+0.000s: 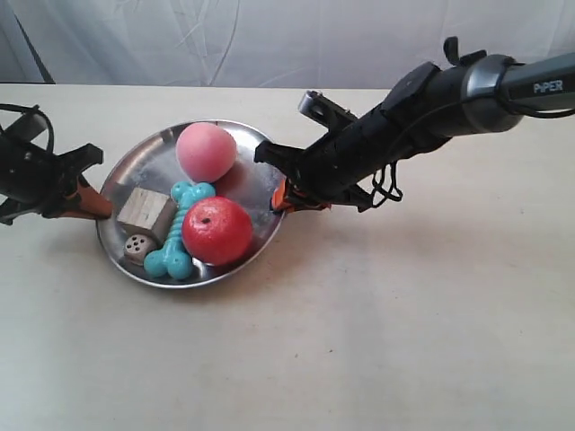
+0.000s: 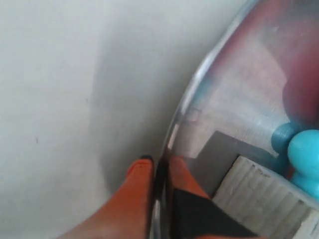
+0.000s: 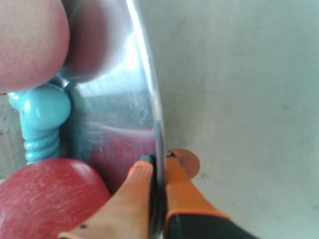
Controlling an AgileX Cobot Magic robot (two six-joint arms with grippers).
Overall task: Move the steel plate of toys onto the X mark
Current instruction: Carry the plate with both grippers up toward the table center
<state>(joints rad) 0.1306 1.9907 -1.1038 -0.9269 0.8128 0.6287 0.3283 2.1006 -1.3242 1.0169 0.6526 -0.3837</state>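
Note:
The steel plate [image 1: 241,176] is lifted over the table's centre-left and holds a pink ball [image 1: 206,151], a red apple-like ball [image 1: 217,230], a turquoise bone [image 1: 179,233], a wooden cube [image 1: 146,211] and a dotted die [image 1: 137,246]. My left gripper [image 2: 160,167] is shut on the plate's rim [image 2: 180,112]; one orange finger is inside, the other outside. On the opposite rim [image 3: 148,84] my right gripper [image 3: 158,164] is shut the same way, beside the red ball [image 3: 47,196]. In the exterior view the grippers [image 1: 97,208] [image 1: 281,195] flank the plate. No X mark shows.
The beige table [image 1: 404,323] spreads wide to the front and right of the plate. A white cloth backdrop [image 1: 225,40] hangs behind the table's far edge. The black arm [image 1: 422,112] reaches in from the exterior view's upper right.

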